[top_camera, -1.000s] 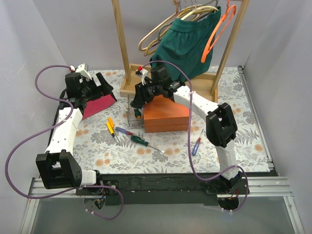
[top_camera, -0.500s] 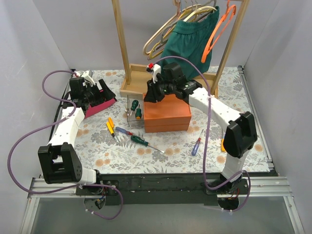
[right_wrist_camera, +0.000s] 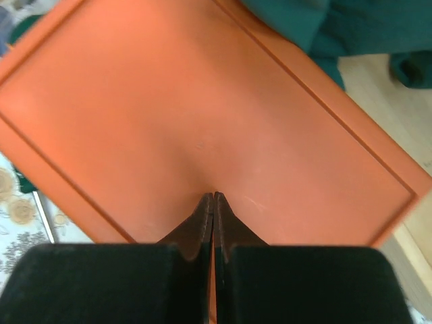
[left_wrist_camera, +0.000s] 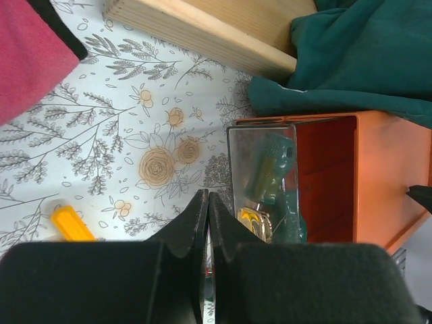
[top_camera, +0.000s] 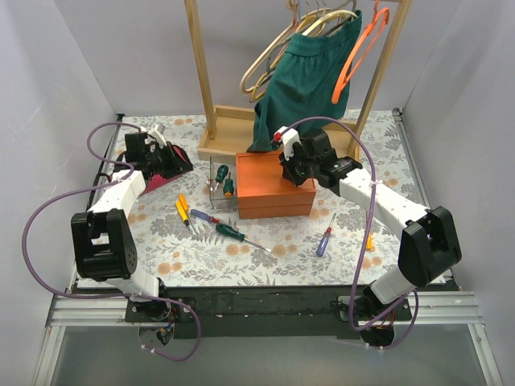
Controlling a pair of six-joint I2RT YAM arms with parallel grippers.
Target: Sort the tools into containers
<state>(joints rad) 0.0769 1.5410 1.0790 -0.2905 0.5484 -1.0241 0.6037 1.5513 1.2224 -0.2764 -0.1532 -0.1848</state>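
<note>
The orange box stands mid-table with its lid on. Against its left side stands the clear box, holding two green-handled screwdrivers. My right gripper hangs shut and empty just above the orange lid, fingertips pressed together. My left gripper is shut and empty at the back left, above the pink cloth. Its wrist view looks towards the clear box and the orange box. Loose on the table lie yellow screwdrivers, a purple-and-red one, a green one and a blue one.
A wooden rack with hangers and green shorts stands behind the boxes; the shorts hang down to the orange box's back edge. An orange tool lies by the right arm. Grey walls close in both sides.
Both grippers closed. My right arm drew back from the clear box to over the orange lid, leaving a green screwdriver in the clear box. My left arm moved lower.
</note>
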